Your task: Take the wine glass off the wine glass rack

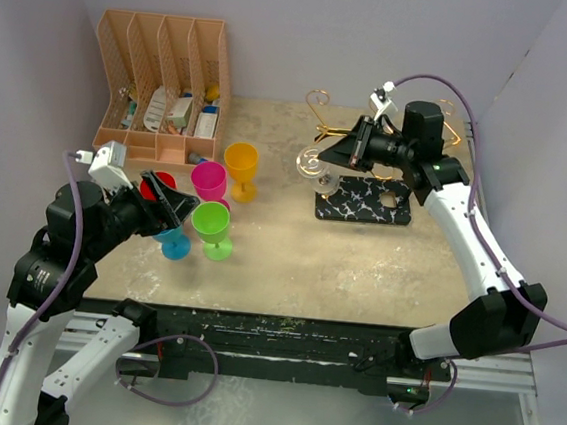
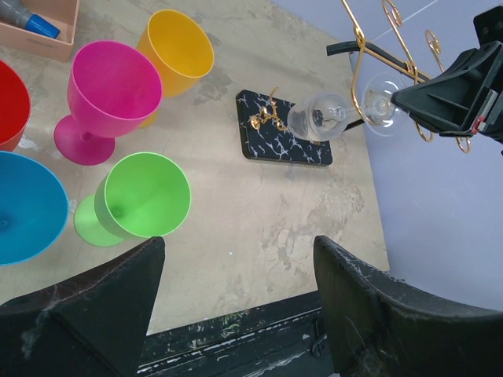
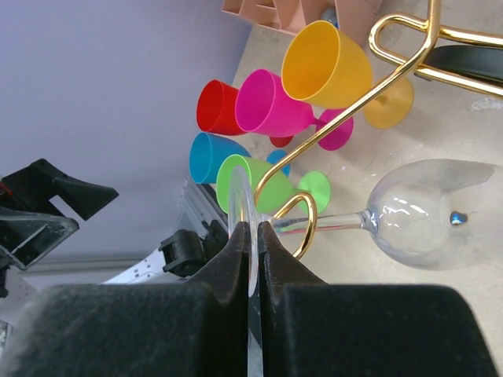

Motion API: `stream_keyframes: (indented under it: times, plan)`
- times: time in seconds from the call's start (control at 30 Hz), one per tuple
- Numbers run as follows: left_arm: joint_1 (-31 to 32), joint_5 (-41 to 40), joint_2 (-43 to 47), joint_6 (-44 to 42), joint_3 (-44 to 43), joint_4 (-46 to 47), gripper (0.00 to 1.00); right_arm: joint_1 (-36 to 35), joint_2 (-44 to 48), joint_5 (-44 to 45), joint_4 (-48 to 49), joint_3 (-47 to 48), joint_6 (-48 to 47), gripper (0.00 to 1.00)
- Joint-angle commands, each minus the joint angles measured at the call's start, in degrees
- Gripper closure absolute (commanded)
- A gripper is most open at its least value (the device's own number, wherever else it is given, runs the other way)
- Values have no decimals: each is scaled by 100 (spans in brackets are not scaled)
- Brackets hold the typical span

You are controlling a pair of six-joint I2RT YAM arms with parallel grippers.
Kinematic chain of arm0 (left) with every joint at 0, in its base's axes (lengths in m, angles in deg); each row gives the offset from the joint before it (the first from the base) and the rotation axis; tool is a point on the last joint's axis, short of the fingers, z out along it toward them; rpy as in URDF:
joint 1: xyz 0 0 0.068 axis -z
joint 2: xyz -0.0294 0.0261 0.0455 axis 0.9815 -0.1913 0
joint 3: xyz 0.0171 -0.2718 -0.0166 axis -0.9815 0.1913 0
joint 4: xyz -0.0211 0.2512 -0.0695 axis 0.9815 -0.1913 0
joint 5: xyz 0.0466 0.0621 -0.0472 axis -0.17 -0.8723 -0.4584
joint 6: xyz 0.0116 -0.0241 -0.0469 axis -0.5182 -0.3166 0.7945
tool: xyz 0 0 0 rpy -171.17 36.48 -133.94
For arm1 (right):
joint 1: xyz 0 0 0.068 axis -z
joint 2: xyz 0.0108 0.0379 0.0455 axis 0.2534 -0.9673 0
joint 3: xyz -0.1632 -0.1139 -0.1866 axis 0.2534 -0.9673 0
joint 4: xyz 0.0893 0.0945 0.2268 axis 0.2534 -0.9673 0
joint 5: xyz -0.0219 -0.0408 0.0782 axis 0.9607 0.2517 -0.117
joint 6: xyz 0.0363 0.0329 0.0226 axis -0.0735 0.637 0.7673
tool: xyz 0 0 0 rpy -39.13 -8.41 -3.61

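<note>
The clear wine glass is held roughly sideways at the wine glass rack, whose gold wire arms rise from a black marbled base. My right gripper is shut on the glass's foot; in the right wrist view the fingers pinch the thin foot disc, with the stem passing through a gold hook and the bowl to the right. My left gripper is open and empty over the coloured goblets, its fingers wide apart. The glass also shows in the left wrist view.
An orange slotted file organiser stands at the back left. Yellow, pink, green, blue and red goblets stand grouped left of centre, near my left gripper. Purple walls enclose the table.
</note>
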Motion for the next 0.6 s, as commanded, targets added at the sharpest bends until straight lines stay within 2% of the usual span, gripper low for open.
stream_keyframes:
  times: [0.0,0.33,0.57]
  plan:
    - [17,-66,31,-75,-25,171,21,-3,179,-437,829,-9,406,100]
    - [15,-70,12,-62,-9,184,21,0,82,-762,1458,-63,908,100]
    - [15,-84,6,-62,18,186,21,-8,180,-790,1441,-143,922,100]
